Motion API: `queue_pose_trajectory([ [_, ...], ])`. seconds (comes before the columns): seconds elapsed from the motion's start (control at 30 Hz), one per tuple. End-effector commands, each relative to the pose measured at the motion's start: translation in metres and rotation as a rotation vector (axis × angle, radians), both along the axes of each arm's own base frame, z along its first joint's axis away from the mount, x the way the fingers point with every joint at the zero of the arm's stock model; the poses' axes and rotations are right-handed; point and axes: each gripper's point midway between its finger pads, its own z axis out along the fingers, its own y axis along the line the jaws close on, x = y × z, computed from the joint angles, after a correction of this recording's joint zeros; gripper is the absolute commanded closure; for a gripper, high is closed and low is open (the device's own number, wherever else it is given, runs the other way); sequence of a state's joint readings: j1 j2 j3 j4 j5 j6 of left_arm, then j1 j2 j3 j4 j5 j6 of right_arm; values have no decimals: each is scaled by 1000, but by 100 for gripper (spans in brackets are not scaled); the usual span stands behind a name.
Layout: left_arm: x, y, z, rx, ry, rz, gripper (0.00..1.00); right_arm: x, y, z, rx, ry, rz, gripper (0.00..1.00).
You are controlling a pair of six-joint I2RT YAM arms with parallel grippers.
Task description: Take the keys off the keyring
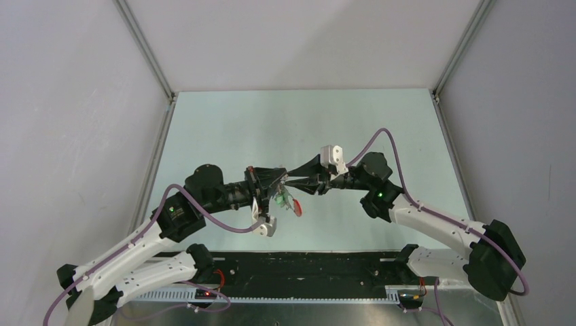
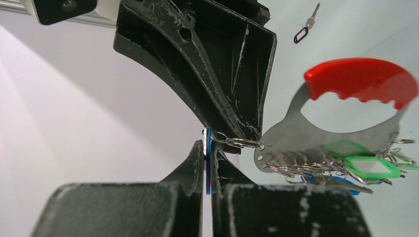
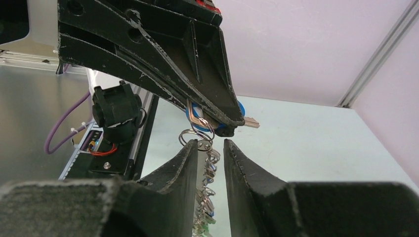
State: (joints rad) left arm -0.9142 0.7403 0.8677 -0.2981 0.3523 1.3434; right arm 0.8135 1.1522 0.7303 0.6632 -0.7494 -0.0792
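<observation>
Our left claw (image 2: 206, 148) is clamped on a blue-tagged key (image 2: 208, 170), with the keyring (image 2: 316, 140) hanging from it above the counter (image 1: 272, 122); our right claw (image 3: 211, 145) stands narrowly apart at its split ring (image 3: 196, 137). We judge this key is being worked off: next, pinch that ring and wind it free. The ring's opening is too small to see.
</observation>
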Motion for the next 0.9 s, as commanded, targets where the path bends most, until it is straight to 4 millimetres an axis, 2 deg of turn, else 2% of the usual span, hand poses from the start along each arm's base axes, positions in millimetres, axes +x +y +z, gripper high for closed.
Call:
queue_pose_trajectory([
  [0.0, -5, -1, 34, -90, -65, -22, 100, -7, 0, 35, 74, -76, 23, 69],
  [0.23, -6, -2, 36, -92, -67, -27, 100, -13, 0, 38, 82, -68, 51, 75],
  [0.37, -7, -2, 37, -95, -67, -30, 100, -15, 1, 39, 88, -49, 68, 83],
  [0.5, -6, -2, 36, -92, -66, -27, 100, -17, 1, 41, 97, -35, 82, 99],
  [0.67, -5, 1, 40, -99, -78, -15, 100, -14, 2, 38, 89, 53, 63, 100],
  [0.87, -3, 5, 45, -102, -102, 2, 100, -2, 5, 28, 75, 305, 9, 100],
])
